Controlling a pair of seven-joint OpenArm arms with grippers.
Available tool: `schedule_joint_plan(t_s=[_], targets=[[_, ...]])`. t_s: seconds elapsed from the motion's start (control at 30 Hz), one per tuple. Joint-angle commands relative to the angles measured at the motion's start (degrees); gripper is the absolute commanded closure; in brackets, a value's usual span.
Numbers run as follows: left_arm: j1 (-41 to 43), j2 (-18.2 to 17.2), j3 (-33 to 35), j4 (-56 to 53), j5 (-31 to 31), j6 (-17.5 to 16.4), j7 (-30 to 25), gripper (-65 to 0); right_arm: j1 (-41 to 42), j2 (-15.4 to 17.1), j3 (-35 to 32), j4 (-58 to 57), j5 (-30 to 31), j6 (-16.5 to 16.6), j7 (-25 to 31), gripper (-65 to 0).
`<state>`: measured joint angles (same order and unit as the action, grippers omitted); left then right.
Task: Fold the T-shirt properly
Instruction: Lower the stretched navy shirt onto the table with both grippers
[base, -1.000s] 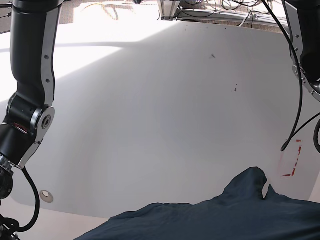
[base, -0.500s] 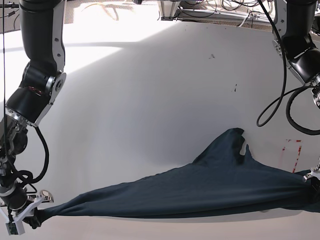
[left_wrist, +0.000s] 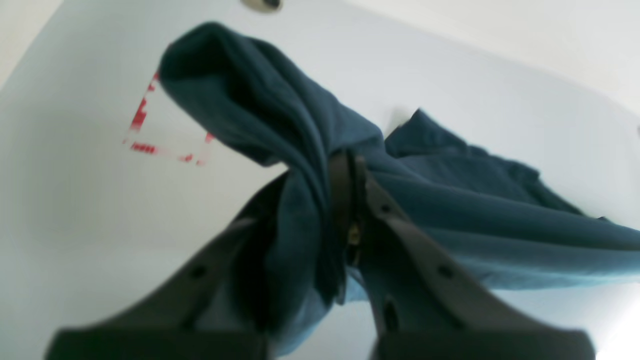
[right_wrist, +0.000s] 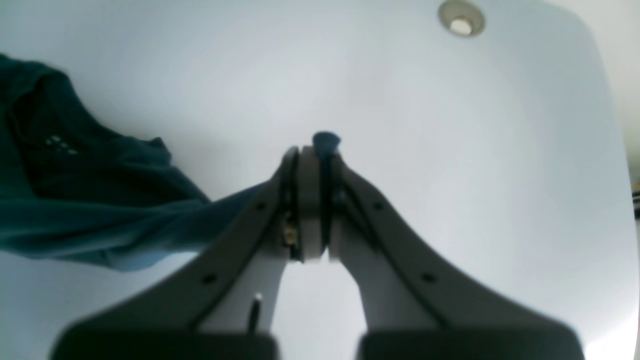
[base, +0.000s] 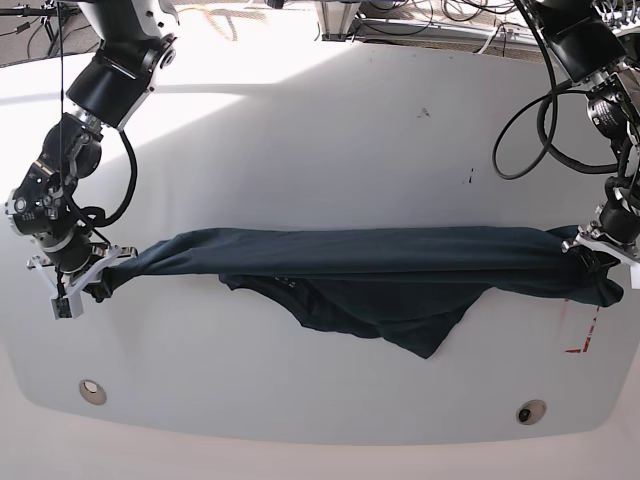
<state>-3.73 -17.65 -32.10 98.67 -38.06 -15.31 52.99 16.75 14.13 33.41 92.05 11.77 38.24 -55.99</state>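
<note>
Both hands are clamped on the shirt (base: 370, 270), which is strung out taut between them above the bench (base: 300, 140). Left hand (base: 600, 255) has its jaws pinched tight on a fat bunched wad at one end, extra cloth flopping over the top of the fingers (left_wrist: 400, 235). Right hand (base: 85, 280) is fully closed on the other end, but in its wrist view only a small nub of fabric pokes past the tips, so that grip looks thin. The middle sags: a twisted triangular flap hangs below the stretched band, and I can't tell if it touches the bench. Risks as I see them: the right side's shallow bite could slip if the arms pull further apart or jerk, dropping that end in a heap. The cloth is rolled into a rope rather than spread, so laying it down like this would likely trap the twist and give a crumpled fold. The left hand's wad may hold more than one layer, so a release there could leave a bunched corner. Red tape marks (base: 590, 325) sit under the left end; cables (base: 540, 110) hang close to that arm.
</note>
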Motion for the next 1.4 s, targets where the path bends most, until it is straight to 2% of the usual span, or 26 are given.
schedule_joint_plan(t_s=[0.0,0.4,0.87,1.07,1.2,1.33,1.37], targets=[[1.4,-1.6,-0.2,1.3,-0.7,-0.6,-2.3,-1.1,-3.5,0.2,1.4,2.9,0.1,0.1,1.6,0.0],[13.0,-3.4,-1.0,3.4,-1.2,-0.6,-2.3,-1.1,-17.5,-3.7,2.2,9.0,0.1,0.1,1.6,0.0],[22.2,-5.3,-2.3,3.3,-0.7,-0.6,-2.3,-1.1,-27.5,-8.9,2.4,14.0,0.1,0.1,1.3,0.0],[24.3,-5.3,-2.3,3.3,-0.9,-0.6,-2.3,-1.1,-29.8,-9.3,2.3,14.0,0.1,0.0,1.3,-2.7],[24.8,-5.5,-2.3,3.3,-1.0,-0.6,-2.3,-1.1,-30.3,-9.4,2.3,14.0,0.1,-0.1,1.3,-9.7],[24.7,-5.5,-2.3,3.3,-0.7,-0.6,-2.3,-1.1,-30.3,-10.3,2.3,14.1,-0.2,-0.3,1.3,-22.2],[24.7,-5.5,-2.3,3.3,-0.7,-0.6,-2.3,-1.1,-30.4,-10.5,2.3,14.7,-0.3,-0.3,1.3,-27.1]])
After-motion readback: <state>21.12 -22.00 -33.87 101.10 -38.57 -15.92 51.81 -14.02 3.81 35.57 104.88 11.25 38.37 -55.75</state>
